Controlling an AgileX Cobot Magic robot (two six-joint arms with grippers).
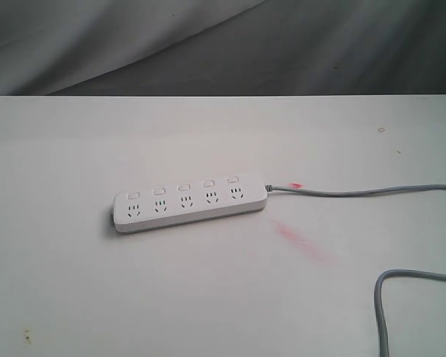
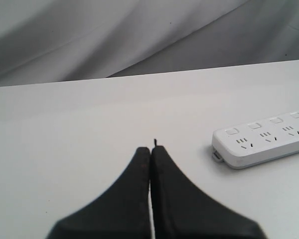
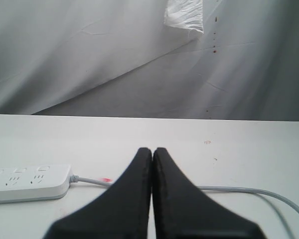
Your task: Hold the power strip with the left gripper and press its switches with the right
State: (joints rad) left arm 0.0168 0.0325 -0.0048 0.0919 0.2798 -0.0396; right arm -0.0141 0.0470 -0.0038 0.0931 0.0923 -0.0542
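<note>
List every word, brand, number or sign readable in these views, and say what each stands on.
No text can be read in any view.
On the power strip: no brand or rating shows; the switches look blank white.
The red smear on the table: a stain, not writing.
The red spot beside the cord: also a stain.
The small mark near the table's far edge: too small to read.

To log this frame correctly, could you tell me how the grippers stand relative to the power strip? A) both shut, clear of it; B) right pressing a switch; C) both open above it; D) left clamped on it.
A: the left gripper and the right gripper each show jaws closed on nothing, while the power strip lies untouched on the table.
</note>
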